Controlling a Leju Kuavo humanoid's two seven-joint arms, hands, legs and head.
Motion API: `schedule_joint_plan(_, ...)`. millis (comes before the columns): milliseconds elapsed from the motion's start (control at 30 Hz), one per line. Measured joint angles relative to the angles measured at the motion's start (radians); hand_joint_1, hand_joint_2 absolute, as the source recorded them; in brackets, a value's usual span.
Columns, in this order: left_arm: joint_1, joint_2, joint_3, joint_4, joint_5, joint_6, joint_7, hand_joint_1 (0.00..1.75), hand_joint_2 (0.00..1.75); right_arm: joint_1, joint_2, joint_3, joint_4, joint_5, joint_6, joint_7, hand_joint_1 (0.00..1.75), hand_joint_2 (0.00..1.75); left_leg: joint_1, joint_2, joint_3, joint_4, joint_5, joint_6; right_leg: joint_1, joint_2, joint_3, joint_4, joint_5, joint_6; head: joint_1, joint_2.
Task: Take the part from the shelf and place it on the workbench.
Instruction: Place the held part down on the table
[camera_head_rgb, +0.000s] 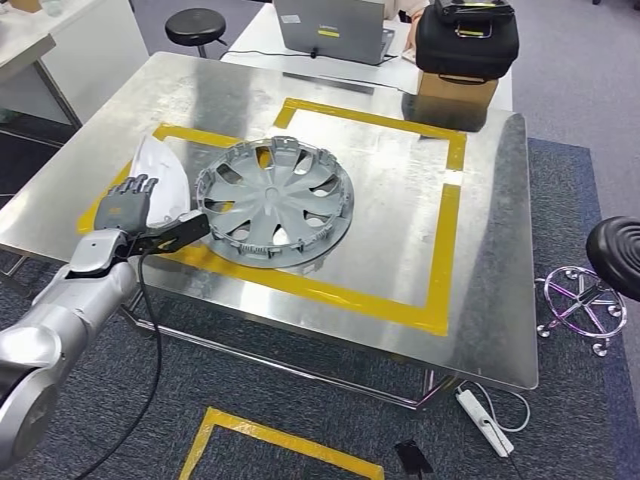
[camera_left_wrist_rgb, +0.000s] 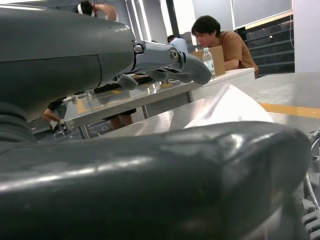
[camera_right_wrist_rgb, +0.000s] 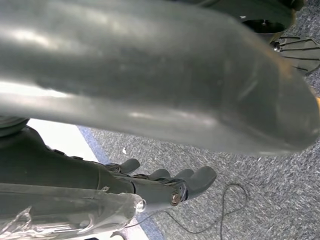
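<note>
**Hubcap on the workbench, left hand at its rim**

Closest to me in the head view, my left hand (camera_head_rgb: 130, 212) reaches over the near-left edge of the workbench (camera_head_rgb: 483, 250). Its fingers are spread apart and its thumb points toward the hubcap (camera_head_rgb: 275, 203), the tip right at the rim; I can't tell whether it touches. It grips nothing. In the left wrist view the thumb and the fingers (camera_left_wrist_rgb: 177, 60) stand well apart with only air between them.

My right hand (camera_right_wrist_rgb: 162, 185) shows in the right wrist view, hanging over the grey carpet (camera_right_wrist_rgb: 234, 165), fingers loosely extended and holding nothing. A thin dark cable (camera_right_wrist_rgb: 226, 210) lies on the floor beneath it.

The hubcap lies flat on the metal top, inside the rectangle of yellow tape (camera_head_rgb: 445, 250), toward its left side. A white curved piece (camera_head_rgb: 162, 175) lies just beside it on the left, behind my fingers.

Farther back, a laptop (camera_head_rgb: 332, 28) sits on a white desk and a black case (camera_head_rgb: 466, 40) sits on a cardboard box (camera_head_rgb: 456, 88). A black stool (camera_head_rgb: 615, 250) stands to the right, and a power strip (camera_head_rgb: 483, 420) lies on the floor.
</note>
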Motion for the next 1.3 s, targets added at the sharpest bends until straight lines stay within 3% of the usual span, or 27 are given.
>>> schedule_joint_plan(100,0.001,-0.002,0.019,0.000,0.007,0.006,-0.019,0.00,0.00,-0.001,0.002,0.000,0.000,0.002,0.000,0.002,0.00,0.00,-0.001,0.001,0.005,-0.006,0.000,0.012,-0.004,0.000,0.002,-0.001,-0.003,0.010,0.000,0.000)
schedule_joint_plan(133,0.001,-0.003,0.025,0.000,0.010,0.009,-0.028,0.00,0.00,-0.001,0.003,0.000,0.000,0.002,0.000,0.003,0.00,0.00,0.001,0.002,0.009,-0.011,0.001,0.016,-0.005,0.000,-0.002,0.013,-0.016,0.016,0.002,0.000)
schedule_joint_plan(167,0.001,-0.005,0.028,0.000,0.011,0.011,-0.032,0.00,0.00,-0.001,0.004,0.000,0.000,0.002,0.000,0.003,0.00,0.00,0.004,0.004,0.013,-0.017,0.005,0.019,-0.006,0.000,-0.017,0.047,-0.040,0.019,0.004,0.000)
schedule_joint_plan(267,0.007,-0.006,0.030,0.000,0.011,0.016,-0.040,0.00,0.00,0.001,0.004,0.001,0.000,0.003,0.000,0.003,0.00,0.00,0.008,0.010,0.014,-0.021,0.007,0.019,-0.015,-0.002,-0.102,0.240,-0.138,0.032,0.009,0.000)
schedule_joint_plan(300,0.010,-0.006,0.030,0.000,0.010,0.017,-0.043,0.00,0.00,0.002,0.004,0.001,0.000,0.003,0.000,0.003,0.00,0.00,0.009,0.011,0.013,-0.021,0.008,0.018,-0.019,-0.002,-0.120,0.280,-0.147,0.036,0.009,0.000)
schedule_joint_plan(333,0.013,-0.007,0.031,0.000,0.008,0.018,-0.046,0.00,0.00,0.003,0.004,0.001,0.000,0.004,0.000,0.003,0.00,0.00,0.012,0.011,0.011,-0.020,0.010,0.014,-0.022,-0.003,-0.120,0.281,-0.135,0.040,0.010,0.000)
schedule_joint_plan(367,0.015,-0.008,0.031,0.000,0.007,0.018,-0.048,0.00,0.00,0.003,0.004,0.001,0.000,0.004,0.000,0.003,0.00,0.00,0.016,0.011,0.009,-0.018,0.011,0.009,-0.026,-0.003,-0.099,0.241,-0.106,0.046,0.010,0.000)
schedule_joint_plan(433,0.015,-0.009,0.034,0.000,0.003,0.019,-0.052,0.00,0.00,0.000,0.006,0.001,0.001,0.004,0.001,0.003,0.00,0.00,0.022,0.010,0.002,-0.011,0.015,-0.008,-0.035,-0.004,-0.025,0.105,-0.046,0.060,0.011,0.000)
schedule_joint_plan(467,0.013,-0.008,0.035,0.000,0.001,0.020,-0.054,0.00,0.00,0.000,0.008,0.001,0.001,0.004,0.001,0.003,0.00,0.00,0.022,0.009,-0.001,-0.007,0.017,-0.017,-0.037,-0.001,-0.001,0.060,-0.027,0.059,0.012,0.000)
schedule_joint_plan(533,0.009,-0.008,0.037,0.000,-0.002,0.024,-0.059,0.00,0.00,0.000,0.011,0.001,0.002,0.004,0.002,0.003,0.00,0.00,0.020,0.006,-0.006,-0.004,0.026,-0.034,-0.036,0.006,0.007,0.040,-0.021,0.043,0.011,0.000)
schedule_joint_plan(600,0.007,-0.008,0.039,0.000,-0.003,0.027,-0.062,0.00,0.00,0.000,0.011,0.001,0.002,0.004,0.002,0.003,0.00,0.00,0.024,0.005,-0.010,-0.006,0.034,-0.048,-0.035,0.009,-0.008,0.045,-0.014,0.015,0.007,0.000)
schedule_joint_plan(667,0.008,-0.008,0.044,0.000,-0.003,0.027,-0.063,0.00,0.00,-0.001,0.011,0.001,0.001,0.004,0.002,0.003,0.00,0.00,0.026,0.008,-0.028,0.029,-0.008,-0.054,-0.034,0.009,-0.023,0.045,0.001,-0.007,0.003,0.000)
schedule_joint_plan(767,0.008,-0.008,0.050,0.000,-0.003,0.027,-0.064,0.00,0.00,0.000,0.011,0.001,0.001,0.004,0.001,0.003,0.00,0.00,0.020,0.010,-0.094,0.227,-0.144,-0.052,-0.027,0.008,-0.051,0.045,0.024,-0.023,-0.002,0.000)
schedule_joint_plan(800,0.010,-0.008,0.050,0.000,-0.004,0.028,-0.066,0.00,0.00,0.000,0.011,0.001,0.001,0.003,0.002,0.003,0.00,0.00,0.018,0.010,-0.106,0.282,-0.168,-0.050,-0.023,0.008,-0.061,0.045,0.031,-0.024,-0.003,0.000)
schedule_joint_plan(833,0.011,-0.009,0.051,0.000,-0.004,0.031,-0.071,0.00,0.00,0.001,0.011,0.001,0.001,0.003,0.002,0.003,0.00,0.00,0.016,0.010,-0.102,0.305,-0.173,-0.046,-0.020,0.008,-0.070,0.045,0.038,-0.024,-0.003,0.000)
schedule_joint_plan(867,0.012,-0.009,0.051,0.000,-0.006,0.035,-0.079,0.00,0.00,0.001,0.011,0.001,0.001,0.002,0.001,0.003,0.00,0.00,0.014,0.010,-0.079,0.289,-0.161,-0.041,-0.018,0.008,-0.079,0.045,0.045,-0.024,-0.003,0.000)
schedule_joint_plan(933,0.008,-0.009,0.052,-0.001,-0.009,0.049,-0.102,0.00,0.00,0.001,0.011,0.001,0.001,-0.001,0.001,0.002,0.00,0.00,0.009,0.010,0.017,0.171,-0.127,-0.029,-0.015,0.008,-0.093,0.046,0.058,-0.019,-0.003,0.000)
schedule_joint_plan(1000,-0.001,-0.008,0.054,-0.006,-0.013,0.067,-0.125,0.00,0.00,0.000,0.011,0.001,0.001,-0.004,0.000,-0.001,0.00,0.00,0.003,0.009,0.095,0.057,-0.119,-0.021,-0.012,0.007,-0.103,0.046,0.071,-0.010,-0.002,0.000)
schedule_joint_plan(1033,-0.005,-0.007,0.054,-0.009,-0.015,0.076,-0.136,0.00,0.00,0.001,0.011,0.001,0.001,-0.006,-0.001,-0.002,0.00,0.00,0.000,0.009,0.108,0.032,-0.121,-0.018,-0.012,0.007,-0.106,0.044,0.078,-0.005,-0.002,0.000)
schedule_joint_plan(1100,-0.008,-0.004,0.055,-0.011,-0.020,0.092,-0.156,0.00,0.00,0.005,0.011,0.001,0.001,-0.009,-0.002,-0.003,0.00,0.00,-0.003,0.010,0.103,0.021,-0.111,-0.009,-0.014,0.007,-0.111,0.038,0.091,0.007,-0.004,0.000)
schedule_joint_plan(1133,-0.009,-0.003,0.055,-0.012,-0.022,0.098,-0.165,0.00,0.00,0.009,0.010,0.001,0.001,-0.010,-0.002,-0.004,0.00,0.00,-0.002,0.012,0.098,0.017,-0.102,-0.001,-0.016,0.006,-0.117,0.042,0.084,0.013,-0.004,0.000)
schedule_joint_plan(1200,-0.010,-0.002,0.056,-0.016,-0.027,0.108,-0.178,0.00,0.00,0.014,0.010,0.001,0.001,-0.012,-0.001,-0.006,0.00,0.00,0.001,0.015,0.084,0.011,-0.084,0.012,-0.017,0.002,-0.141,0.102,0.023,0.022,-0.001,0.000)
schedule_joint_plan(1267,-0.011,-0.001,0.057,-0.019,-0.030,0.112,-0.183,0.00,0.00,0.015,0.010,0.000,0.001,-0.013,-0.001,-0.007,0.00,0.00,0.000,0.015,0.064,0.011,-0.067,0.018,-0.017,-0.002,-0.176,0.231,-0.067,0.028,0.002,0.000)
schedule_joint_plan(1300,-0.011,-0.001,0.057,-0.019,-0.031,0.113,-0.184,0.00,0.00,0.014,0.010,0.000,0.001,-0.013,-0.001,-0.008,0.00,0.00,0.000,0.015,0.053,0.011,-0.058,0.018,-0.017,-0.003,-0.187,0.287,-0.093,0.030,0.002,0.000)
